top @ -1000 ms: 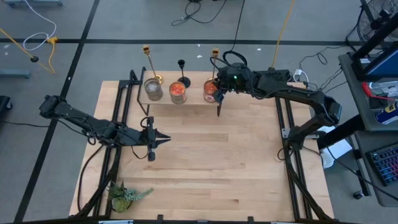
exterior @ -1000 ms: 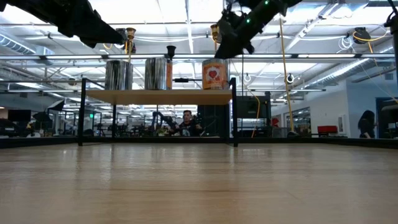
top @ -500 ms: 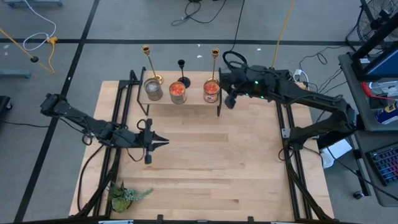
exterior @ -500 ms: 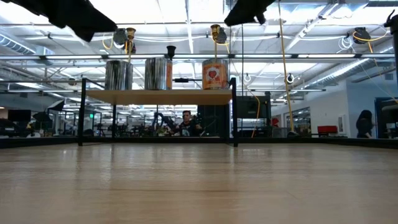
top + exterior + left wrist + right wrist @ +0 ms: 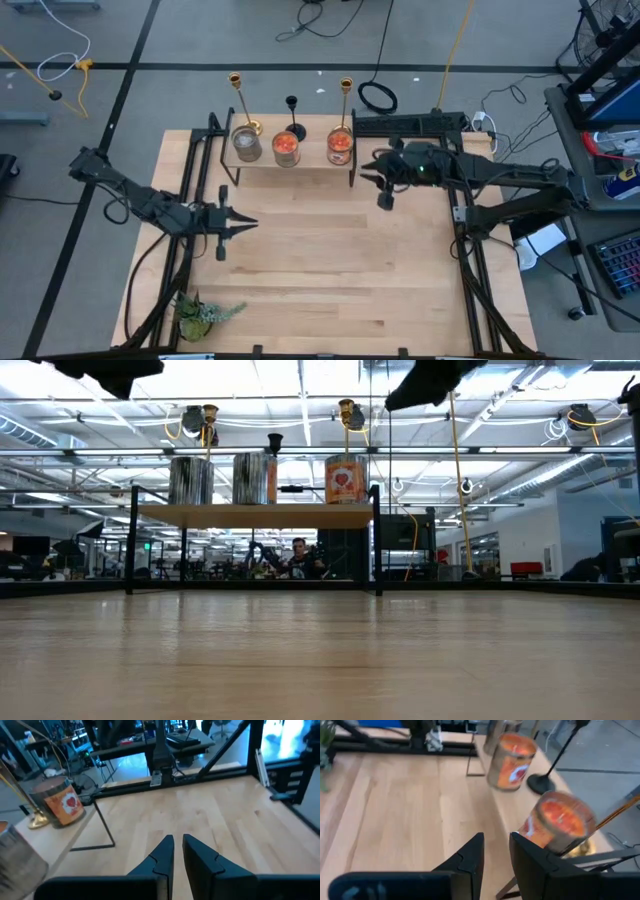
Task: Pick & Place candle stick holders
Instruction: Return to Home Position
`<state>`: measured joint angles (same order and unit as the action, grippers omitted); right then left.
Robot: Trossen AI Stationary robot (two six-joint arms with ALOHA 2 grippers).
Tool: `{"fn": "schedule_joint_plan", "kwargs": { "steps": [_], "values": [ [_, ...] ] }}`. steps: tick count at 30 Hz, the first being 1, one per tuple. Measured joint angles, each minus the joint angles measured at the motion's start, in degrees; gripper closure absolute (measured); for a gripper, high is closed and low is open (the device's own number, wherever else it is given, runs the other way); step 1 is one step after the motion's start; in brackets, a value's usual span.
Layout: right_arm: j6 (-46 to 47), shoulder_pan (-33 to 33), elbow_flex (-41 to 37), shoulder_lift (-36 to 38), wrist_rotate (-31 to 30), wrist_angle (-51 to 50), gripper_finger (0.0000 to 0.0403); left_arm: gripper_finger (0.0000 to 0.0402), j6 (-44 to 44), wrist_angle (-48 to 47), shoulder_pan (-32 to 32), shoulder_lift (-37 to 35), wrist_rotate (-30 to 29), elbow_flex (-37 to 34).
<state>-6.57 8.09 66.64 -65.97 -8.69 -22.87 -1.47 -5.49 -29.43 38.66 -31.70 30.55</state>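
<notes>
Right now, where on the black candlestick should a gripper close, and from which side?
Probably high on the stem of the black candlestick, coming from above: it stands upright on the shelf, its stem is slim, and candles crowd its base.

**Left arm.** The dark six-joint left arm (image 5: 140,200) extends from its own side toward the centre, with the forearm nearly level. The dark two-finger left gripper (image 5: 248,224) points toward the right arm's side. In the left wrist view, its fingers (image 5: 166,849) lie almost together with only a thin slit between them, and they hold nothing.

**Right arm.** The dark six-joint right arm (image 5: 500,175) is folded at the elbow, and its forearm reaches inward. The dark two-finger right gripper (image 5: 366,177) points toward the left arm's side. Its fingers (image 5: 472,851) stand apart with a clear gap and are empty.

**Height.** In the low view, both arms are raised, and only their undersides show at the top edge.
</notes>
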Motion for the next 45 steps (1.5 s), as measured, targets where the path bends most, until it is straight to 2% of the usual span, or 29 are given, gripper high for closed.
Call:
{"fn": "schedule_joint_plan", "kwargs": {
  "steps": [5, 12, 22, 27, 29, 33, 40, 45],
  "values": [
    [1.11, -1.49, -9.09, 5.19, 0.01, 7.50, 0.0312, 0.0355, -3.14, -5.75, 0.04, -3.74, -0.02, 0.00],
    [1.36, -1.85, -21.48, 14.57, 0.00, 14.83, 0.0312, 0.0355, -1.77, -11.99, 0.15, -6.97, 0.01, -0.04],
    [1.35, -1.81, -38.38, 28.13, 1.77, 26.57, 0.0312, 0.0355, -7.48, 0.07, 1.41, -10.86, 0.70, -9.69],
    [1.17, -1.81, -43.49, 32.28, 10.31, 31.38, 0.0312, 0.0355, -8.96, 1.10, 6.26, -14.79, 10.05, -12.43],
    [0.93, -1.74, -44.94, 33.34, 11.80, 32.50, 0.0312, 0.0355, -9.21, 1.06, 8.72, -16.54, 10.98, -13.06],
    [0.04, -0.68, -47.07, 35.59, 11.78, 32.64, 0.0313, 0.0355, -8.41, 0.72, 13.60, -20.43, 11.44, -14.82],
    [2.43, 2.12, -52.21, 39.64, 11.80, 32.61, 0.0314, 0.0355, -8.20, 2.67, 18.87, -27.45, 19.94, -21.05],
    [4.27, 3.86, -56.59, 42.47, 11.98, 32.93, 0.0314, 0.0355, -8.47, 2.68, 21.37, -32.05, 23.60, -23.49]
  ]
}}
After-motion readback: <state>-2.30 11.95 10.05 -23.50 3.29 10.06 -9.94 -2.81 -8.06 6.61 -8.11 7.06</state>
